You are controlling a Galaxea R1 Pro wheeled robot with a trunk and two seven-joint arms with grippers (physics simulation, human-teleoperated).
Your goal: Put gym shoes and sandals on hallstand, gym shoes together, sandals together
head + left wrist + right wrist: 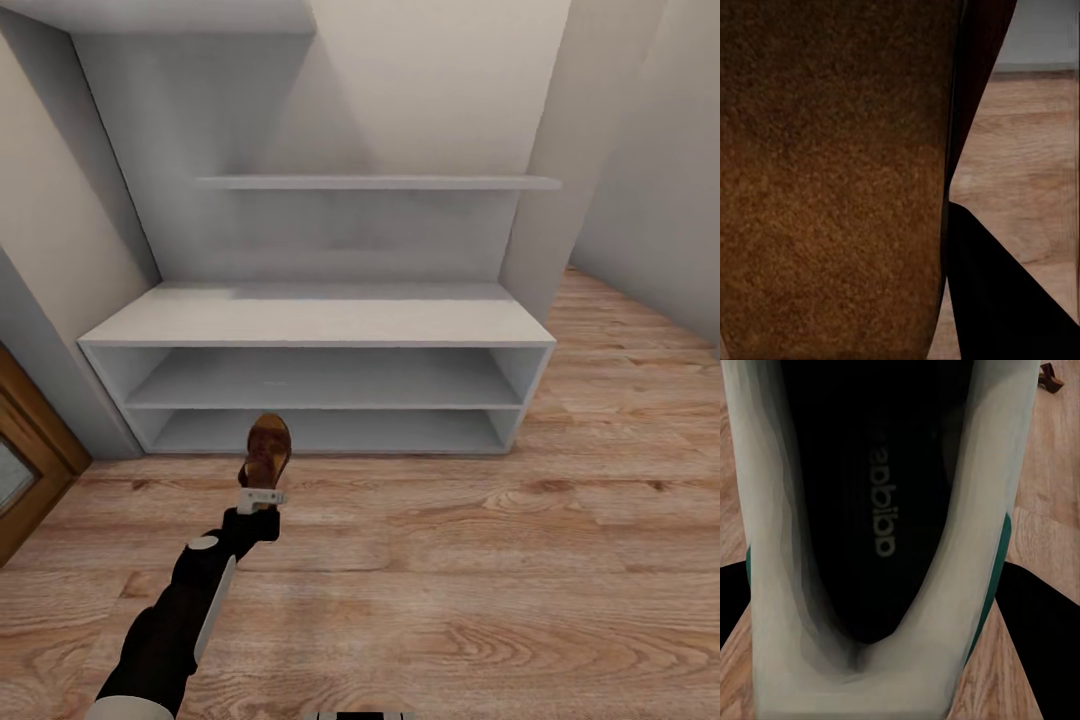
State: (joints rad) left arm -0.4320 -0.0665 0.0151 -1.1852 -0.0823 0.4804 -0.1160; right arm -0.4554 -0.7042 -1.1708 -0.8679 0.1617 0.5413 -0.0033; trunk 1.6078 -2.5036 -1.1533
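Wood-plank floor [480,560]; hallstand [320,320] shelves bare. Left gripper [262,496] grasps one sandal [268,450]. Right wrist: one gym shoe [877,532] fills view, grip unclear; distant sandal [1050,376] cropped.

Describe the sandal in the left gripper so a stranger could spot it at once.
Find the pale hallstand against the wall. On the wood floor before its lower shelves, a black arm reaches forward; its left gripper holds the sandal. It is the lone brown shoe, tan footbed up.

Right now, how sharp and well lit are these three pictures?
Head view: even soft light, sharp, faint shadows under the hallstand shelves. Left wrist view: the sandal sits so close it reads as grainy brown blur. Right wrist view: the gym shoe is close and soft-edged, its inside dark.
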